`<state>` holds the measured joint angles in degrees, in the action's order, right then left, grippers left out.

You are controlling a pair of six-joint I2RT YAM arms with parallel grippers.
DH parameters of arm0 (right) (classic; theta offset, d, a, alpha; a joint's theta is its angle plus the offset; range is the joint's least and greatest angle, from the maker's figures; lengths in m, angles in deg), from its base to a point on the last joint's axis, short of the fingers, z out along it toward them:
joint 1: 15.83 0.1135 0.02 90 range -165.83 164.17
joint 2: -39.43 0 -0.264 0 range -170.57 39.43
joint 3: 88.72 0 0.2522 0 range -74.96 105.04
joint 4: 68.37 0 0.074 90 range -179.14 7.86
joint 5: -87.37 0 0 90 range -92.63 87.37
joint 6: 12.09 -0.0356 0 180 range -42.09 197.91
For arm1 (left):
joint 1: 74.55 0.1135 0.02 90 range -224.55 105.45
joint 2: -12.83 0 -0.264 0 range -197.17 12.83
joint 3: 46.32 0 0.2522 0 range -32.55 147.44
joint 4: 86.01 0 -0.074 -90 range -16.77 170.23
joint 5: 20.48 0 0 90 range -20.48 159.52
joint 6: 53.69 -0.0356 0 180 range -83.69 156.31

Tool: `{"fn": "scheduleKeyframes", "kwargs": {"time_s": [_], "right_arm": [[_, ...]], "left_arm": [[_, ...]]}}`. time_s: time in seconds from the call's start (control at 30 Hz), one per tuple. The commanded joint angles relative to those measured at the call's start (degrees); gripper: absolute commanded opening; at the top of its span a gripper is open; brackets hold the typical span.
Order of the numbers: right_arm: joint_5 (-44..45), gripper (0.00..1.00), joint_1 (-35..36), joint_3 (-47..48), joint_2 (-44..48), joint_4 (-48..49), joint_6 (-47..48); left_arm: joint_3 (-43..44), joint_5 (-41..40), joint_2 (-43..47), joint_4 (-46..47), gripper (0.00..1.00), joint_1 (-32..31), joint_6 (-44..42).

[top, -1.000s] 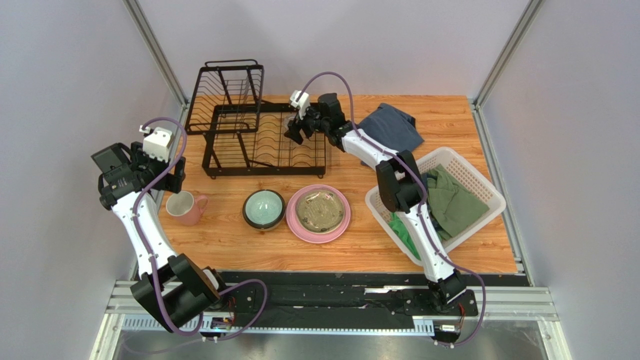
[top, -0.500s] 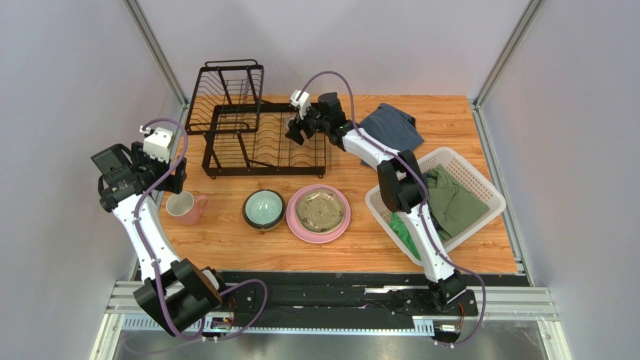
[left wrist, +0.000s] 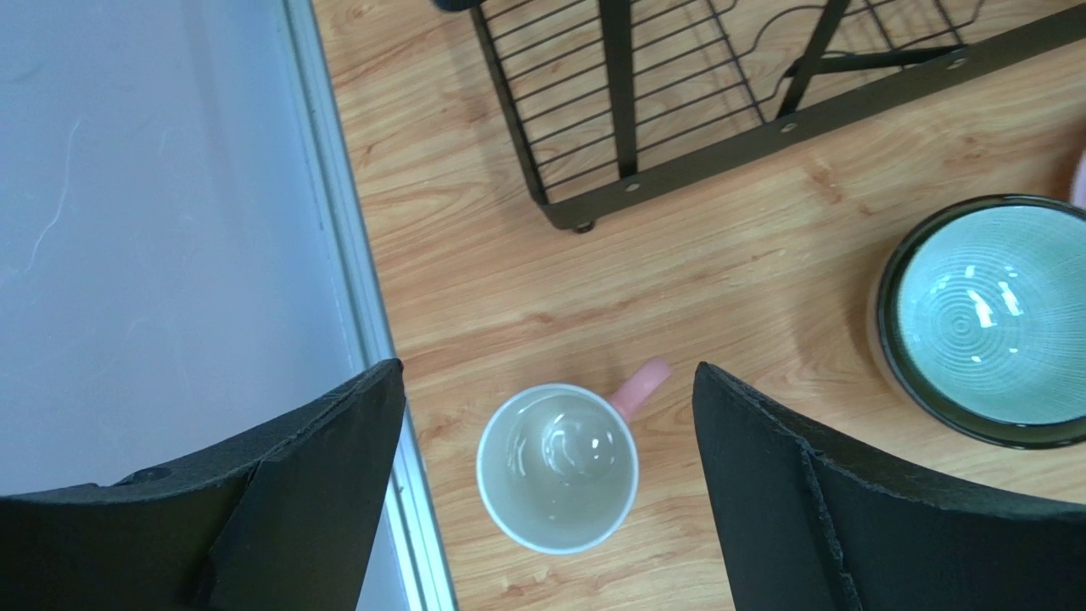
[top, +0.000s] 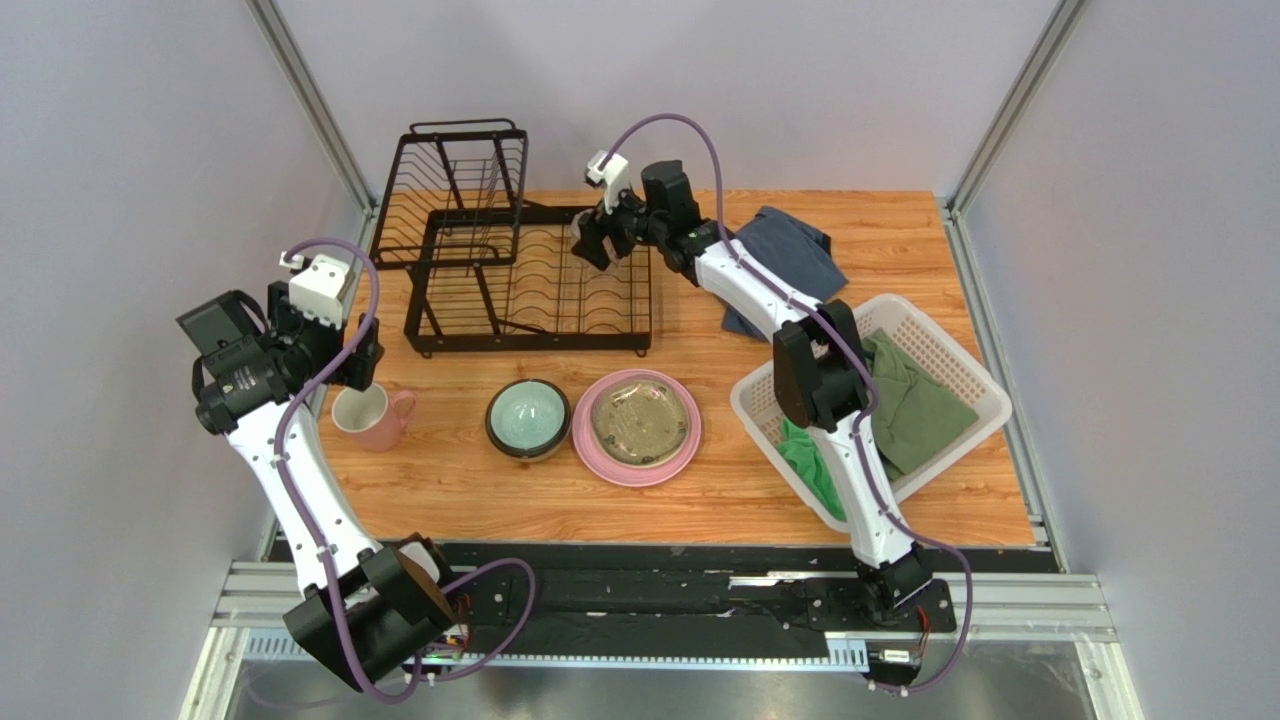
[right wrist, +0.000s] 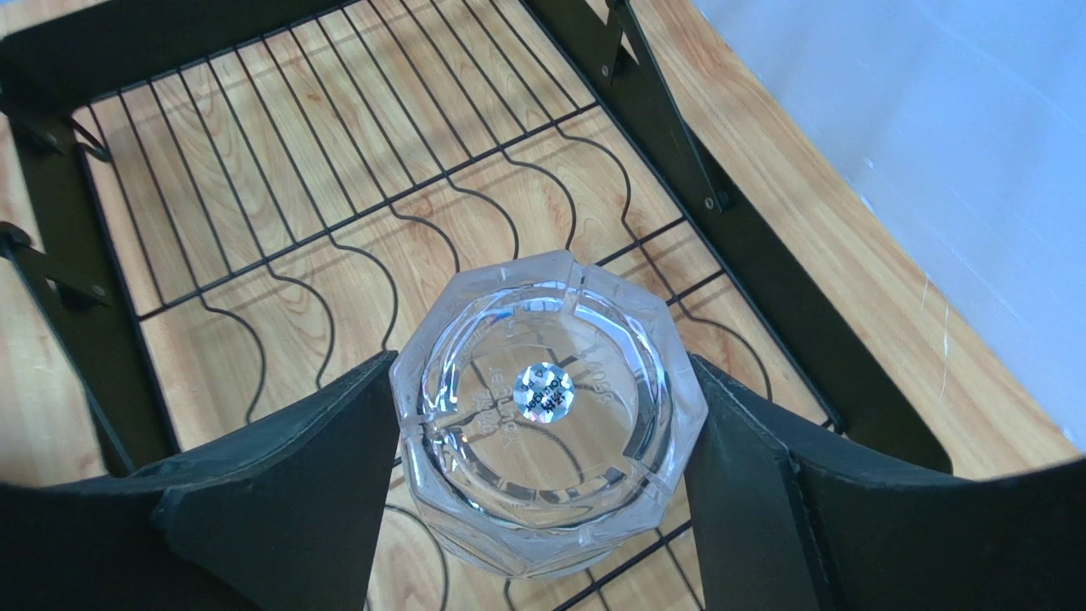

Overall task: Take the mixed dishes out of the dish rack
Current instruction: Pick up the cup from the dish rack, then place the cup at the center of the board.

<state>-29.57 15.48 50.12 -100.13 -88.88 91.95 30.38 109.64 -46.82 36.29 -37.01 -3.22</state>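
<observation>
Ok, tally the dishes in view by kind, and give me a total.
Mugs: 1, the pink mug
Bowls: 2, the pale teal bowl and the tan-olive bowl
Plates: 1, the pink plate under the tan-olive bowl
Tumblers: 1, the clear glass tumbler above the dish rack
Total: 5

Mug (top: 368,416) before rack (top: 526,344); tumbler (right wrist: 548,407) held above it.
</observation>
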Motion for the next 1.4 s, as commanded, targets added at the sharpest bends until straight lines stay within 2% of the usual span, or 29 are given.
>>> {"fn": "scheduleKeyframes", "kwargs": {"time_s": [0.0, 0.17, 0.43, 0.63, 0.8, 1.0, 1.13, 1.37], "right_arm": [[2.2, 0.00, 0.1, 4.4, 6.1, -3.0, -4.4], [3.3, 0.00, 0.2, 5.9, 9.8, -9.9, -8.3], [3.6, 0.00, -0.2, 2.8, 17.5, -17.4, -19.3], [0.1, 0.00, -1.1, -3.0, 23.6, -21.5, -27.7], [-8.2, 0.00, -3.4, -6.5, 26.0, -22.3, -38.7], [-15.0, 0.00, -4.7, -10.2, 26.9, -22.0, -46.1], [-18.4, 0.00, -4.8, -12.7, 27.9, -17.4, -50.3], [-25.4, 0.00, -4.5, -16.4, 28.4, -7.4, -59.1]], "left_arm": [[3.3, 7.2, 1.8, -3.8, 0.90, 0.4, -1.4], [4.4, 11.0, 3.8, -6.1, 0.87, -0.6, -0.6], [4.0, 6.7, 8.8, -6.8, 0.86, -14.8, 3.6], [2.2, 3.9, 12.0, -3.1, 0.85, -25.5, 6.3], [-4.3, 0.1, 16.0, 8.8, 0.85, -33.6, 9.0], [-11.3, -12.7, 18.5, 23.3, 0.85, -46.5, 10.7], [-14.2, -20.8, 17.4, 32.1, 0.84, -52.6, 10.5], [-14.7, -26.8, 12.4, 41.6, 0.81, -59.4, 9.2]]}}
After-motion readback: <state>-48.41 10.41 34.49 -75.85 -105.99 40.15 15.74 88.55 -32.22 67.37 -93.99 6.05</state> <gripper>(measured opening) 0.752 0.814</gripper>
